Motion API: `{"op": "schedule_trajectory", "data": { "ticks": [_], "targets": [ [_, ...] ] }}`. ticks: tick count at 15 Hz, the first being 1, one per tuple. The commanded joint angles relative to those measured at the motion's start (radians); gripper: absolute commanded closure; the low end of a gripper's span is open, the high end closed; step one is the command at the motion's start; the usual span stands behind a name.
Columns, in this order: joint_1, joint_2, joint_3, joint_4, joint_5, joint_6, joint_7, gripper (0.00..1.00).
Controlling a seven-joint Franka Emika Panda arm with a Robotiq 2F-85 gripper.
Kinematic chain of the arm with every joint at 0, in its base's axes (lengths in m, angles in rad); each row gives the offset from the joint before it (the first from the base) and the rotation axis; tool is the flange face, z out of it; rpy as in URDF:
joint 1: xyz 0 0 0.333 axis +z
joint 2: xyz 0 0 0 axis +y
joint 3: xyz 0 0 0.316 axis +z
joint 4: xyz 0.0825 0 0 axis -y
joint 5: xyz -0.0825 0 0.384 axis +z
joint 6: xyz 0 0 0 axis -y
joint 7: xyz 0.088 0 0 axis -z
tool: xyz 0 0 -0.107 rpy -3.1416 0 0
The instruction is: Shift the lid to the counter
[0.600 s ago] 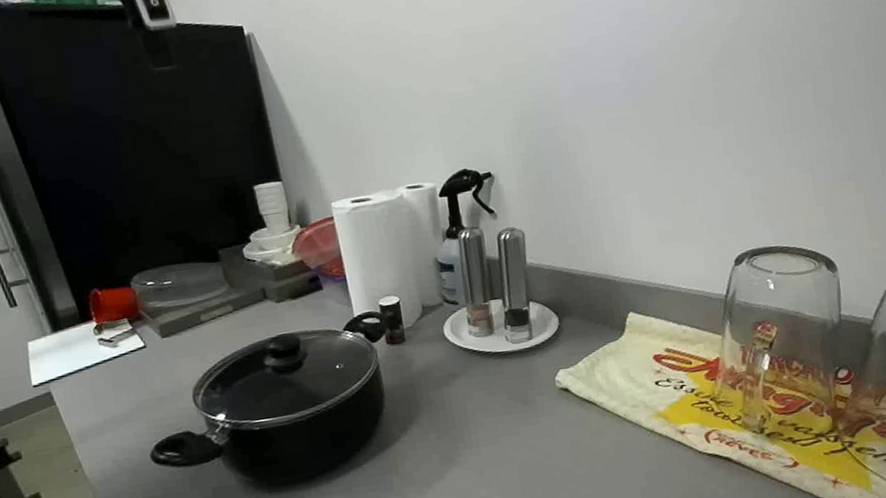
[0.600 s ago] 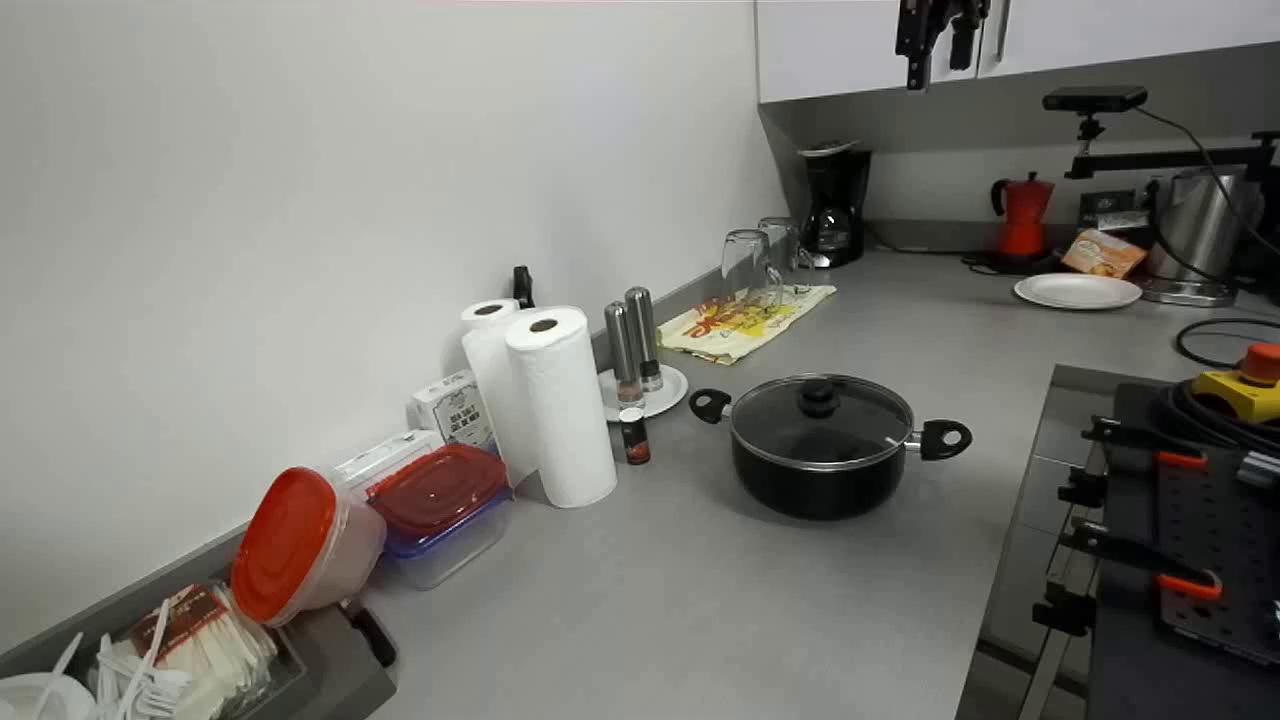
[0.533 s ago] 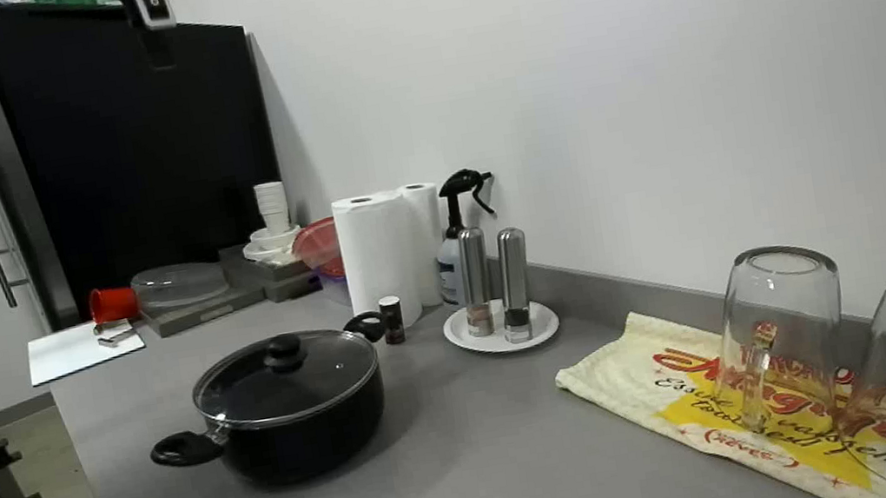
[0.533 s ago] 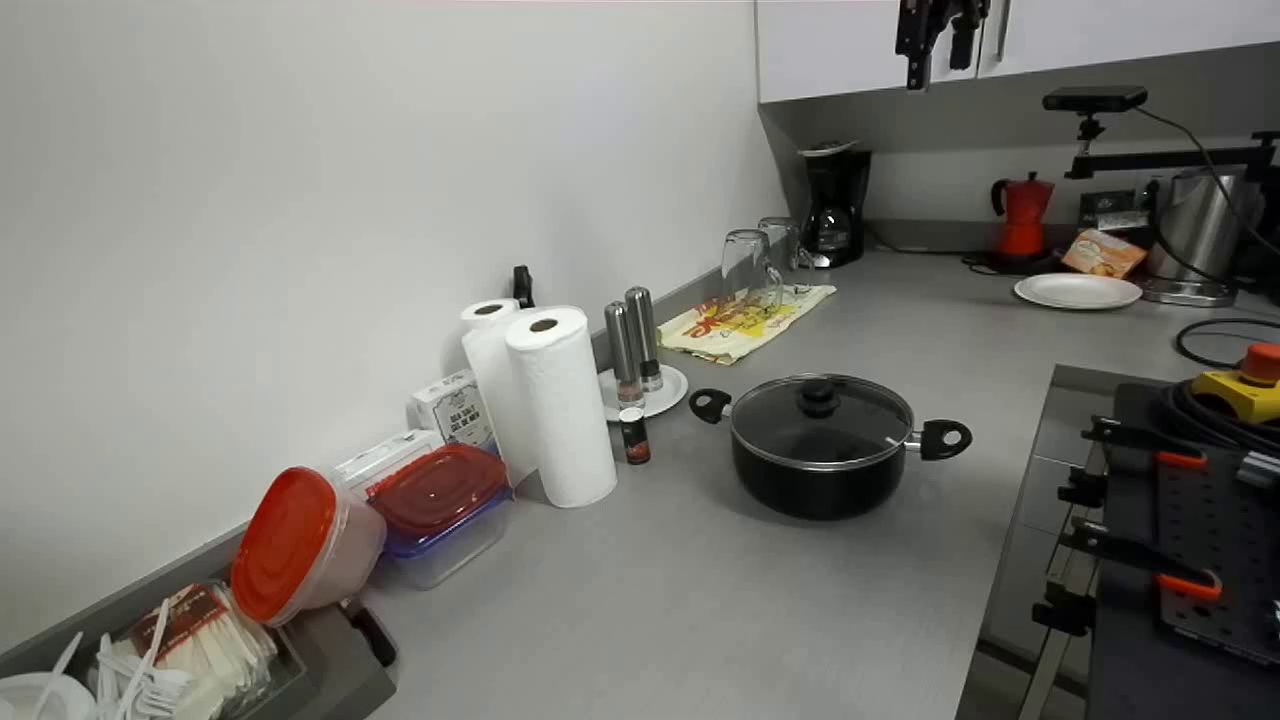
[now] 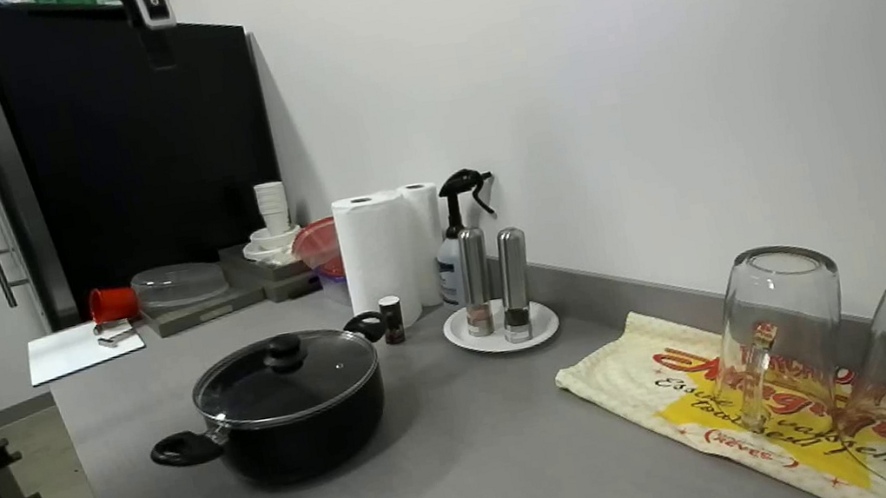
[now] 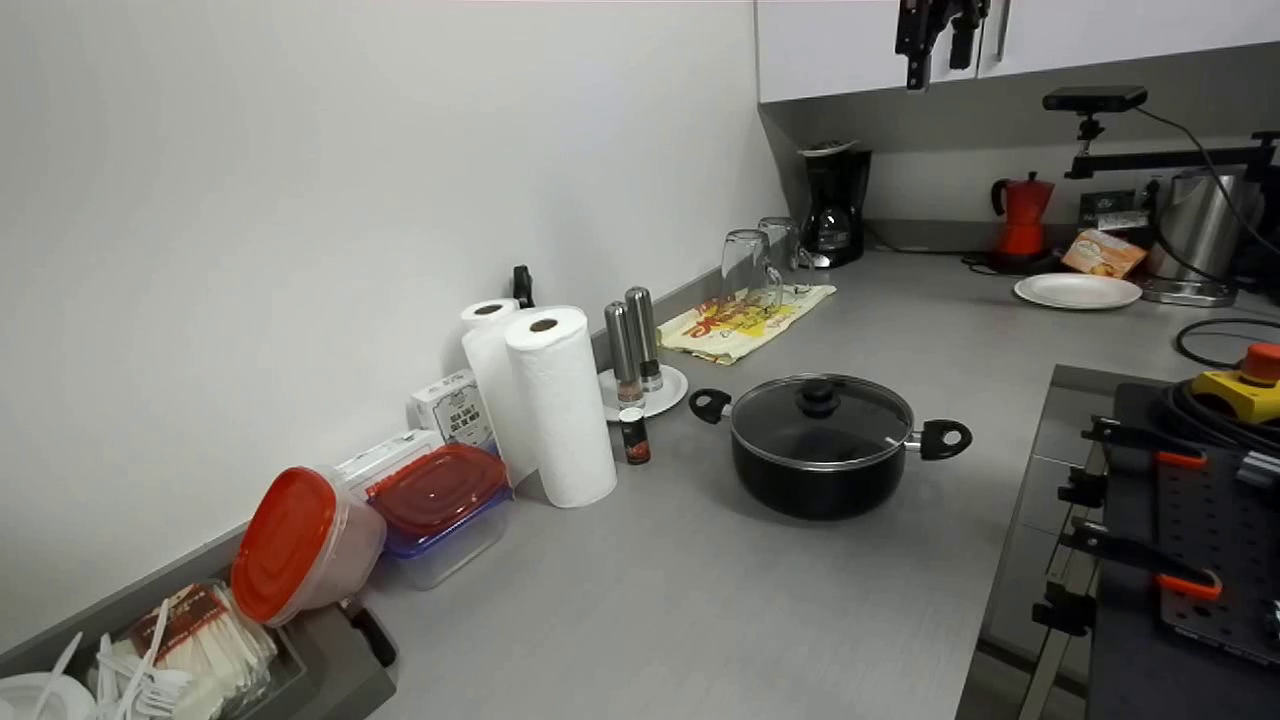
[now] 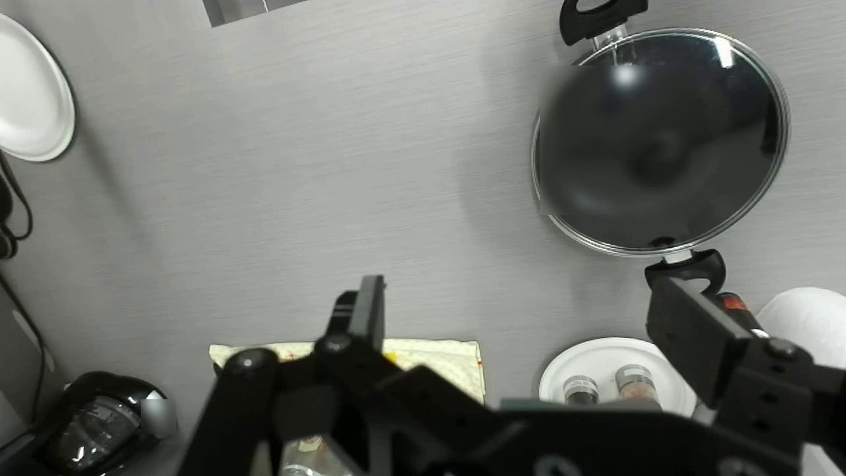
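Note:
The lid, clear glass with a metal rim and black knob, rests on the black pot (image 5: 305, 445) in both exterior views, lid (image 5: 331, 380) and lid (image 6: 860, 425). In the wrist view the lid (image 7: 720, 178) is at the upper right, partly blurred. The grey counter (image 5: 486, 480) lies under and around the pot; it fills much of the wrist view (image 7: 330, 172). My gripper (image 7: 519, 287) is open and empty, with its fingers wide apart. It hangs high above the counter, at the top edge in an exterior view (image 6: 940, 68), apart from the lid.
A white plate with two mills (image 5: 514, 282), a small spice jar (image 6: 635, 436) and paper towel rolls (image 6: 560, 400) stand near the pot. Upturned glass mugs (image 5: 781, 339) stand on a patterned cloth (image 5: 629, 379) by the wall. Plastic containers (image 6: 310, 550) stand along the wall.

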Motion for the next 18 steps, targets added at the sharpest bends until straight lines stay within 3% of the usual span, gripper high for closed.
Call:
{"op": "schedule_trajectory", "data": {
  "ticks": [1,14,18],
  "targets": [
    [0.023,0.001,-0.019,0.002,-0.009,-0.004,0.007,0.00],
    [0.023,0.001,-0.019,0.002,-0.009,-0.004,0.007,0.00],
    [0.041,0.101,0.009,0.129,-0.043,0.066,0.015,0.00]
  ]
}}
